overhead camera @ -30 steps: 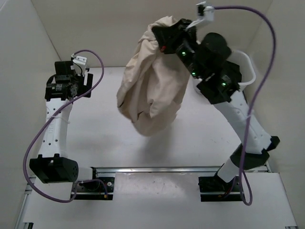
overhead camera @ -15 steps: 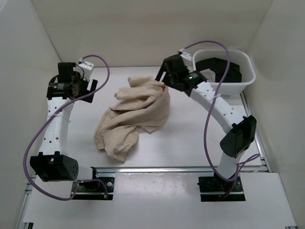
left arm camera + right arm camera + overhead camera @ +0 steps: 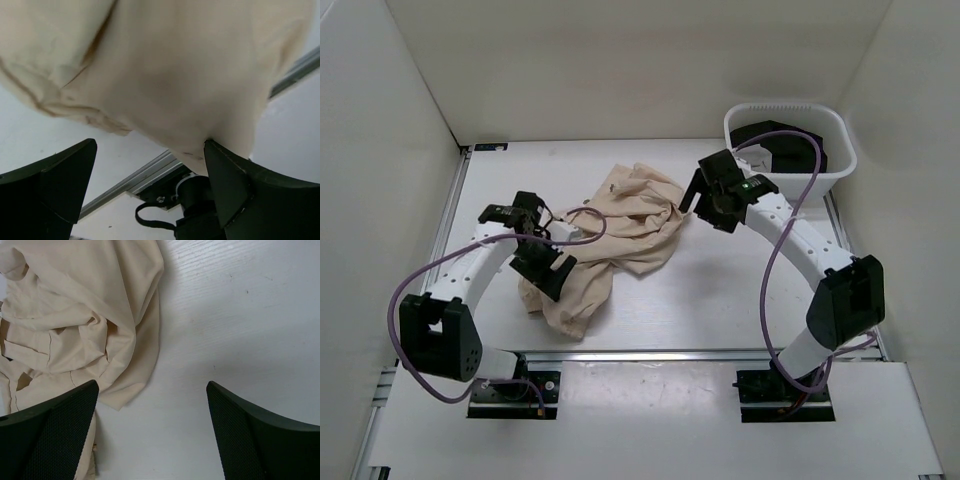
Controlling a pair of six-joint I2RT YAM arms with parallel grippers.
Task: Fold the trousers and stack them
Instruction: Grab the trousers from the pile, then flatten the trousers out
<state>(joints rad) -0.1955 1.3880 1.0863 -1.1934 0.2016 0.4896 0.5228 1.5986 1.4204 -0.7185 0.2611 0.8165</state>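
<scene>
The beige trousers (image 3: 620, 225) lie in a crumpled heap on the table's middle. My left gripper (image 3: 548, 272) hovers open over the heap's near-left part. In the left wrist view the cloth (image 3: 165, 75) fills the top, and the right fingertip (image 3: 220, 160) touches its lower edge while the left gripper (image 3: 150, 170) holds nothing. My right gripper (image 3: 698, 200) stands open just right of the heap. The right wrist view shows the trousers (image 3: 75, 315) at upper left and mostly bare table between the wide fingers of the right gripper (image 3: 152, 410).
A white basket (image 3: 848, 155) stands at the back right with black garments (image 3: 785, 145) inside. White walls close in the table on three sides. A metal rail (image 3: 650, 355) runs along the near edge by the arm bases.
The right gripper opened and let the trousers drop from the air onto the table, then came down beside them. The left arm swung from the back left to the heap's near-left part.
</scene>
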